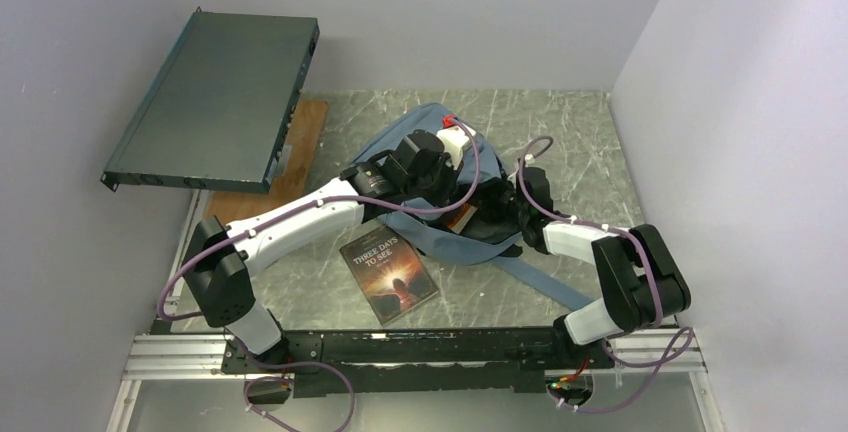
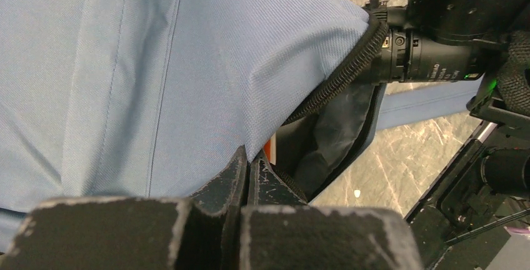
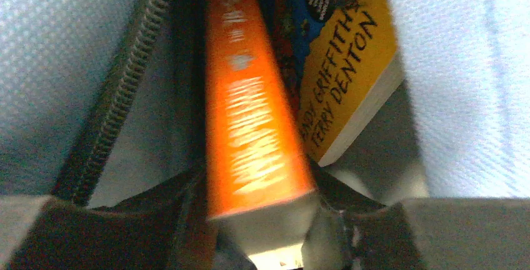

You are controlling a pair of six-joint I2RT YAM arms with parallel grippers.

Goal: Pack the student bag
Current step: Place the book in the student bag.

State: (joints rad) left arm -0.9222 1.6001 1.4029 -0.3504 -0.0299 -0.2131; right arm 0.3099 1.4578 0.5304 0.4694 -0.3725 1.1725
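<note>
Pale walls enclose a grey-green marbled worktop [image 1: 600, 142]. At far left a dark metal chassis [image 1: 215, 102] leans on the wall above a wooden board [image 1: 305, 122]. A paperback titled "Three Days to See" [image 1: 390, 277] lies flat near the front edge, just left of centre.

The student bag [image 1: 425, 122] lies mid-worktop beneath both arms, with one blue strap [image 1: 540, 282] trailing toward the right arm's base. Its fabric is soft and folds where it is lifted, so it will probably sag and close unless the mouth is held up. The firmest hold is likely the stiffer seam along the dark zipper [image 2: 340, 76] at the rim of the opening. The straps look likely to snag. The bag itself seems light, with most of the weight coming from the books inside.

The left end effector [image 2: 248, 173] has its jaws fully together, pinching the fabric at the edge of the opening and holding the mouth up.

The right end effector [image 3: 262, 220] reaches into that opening with its jaws part-way apart. The near end of an orange book [image 3: 256, 126] sits between them and appears to touch both fingers [image 3: 181, 226]. A yellow-and-blue book [image 3: 350, 76] lies just beside it inside the bag.
</note>
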